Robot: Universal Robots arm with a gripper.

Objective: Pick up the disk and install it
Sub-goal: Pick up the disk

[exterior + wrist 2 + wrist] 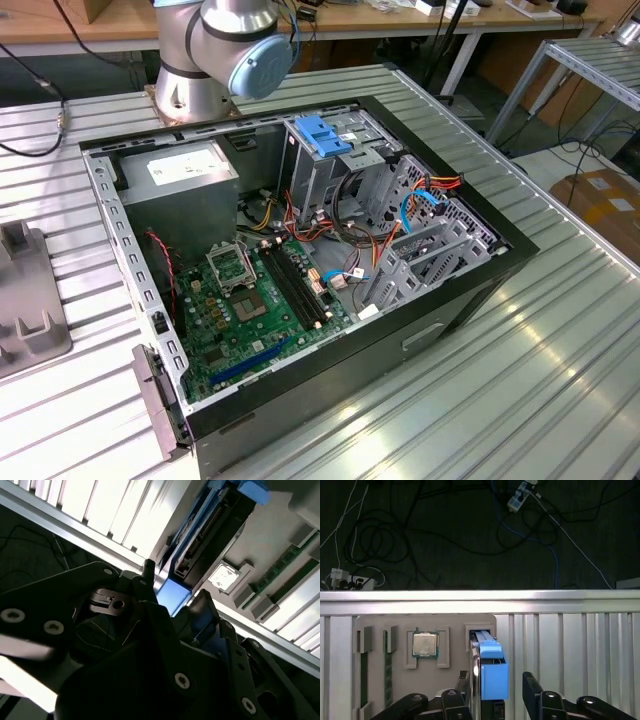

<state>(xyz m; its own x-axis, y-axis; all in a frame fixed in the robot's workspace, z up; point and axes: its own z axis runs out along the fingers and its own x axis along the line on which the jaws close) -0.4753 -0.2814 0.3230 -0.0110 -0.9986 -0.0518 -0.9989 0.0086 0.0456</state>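
Though the fingers (532,690) straddle the disk (492,675), they sit wide, not gripping. Its long axis runs ahead into the tray (420,680).

Open computer case (420,335) on ribbed table (560,380); processor (425,644) in grey tray (405,677)

Disk (492,675): slim drive in a bright blue plastic carrier, standing on edge in a slot of the grey holder (395,625). The slot is at the holder's corner, close to the table's edge & just beside the CPU (425,644) pocket. In the second wrist view the disk (205,530) shows a dark body w/ a connector row, blue rail along one side.
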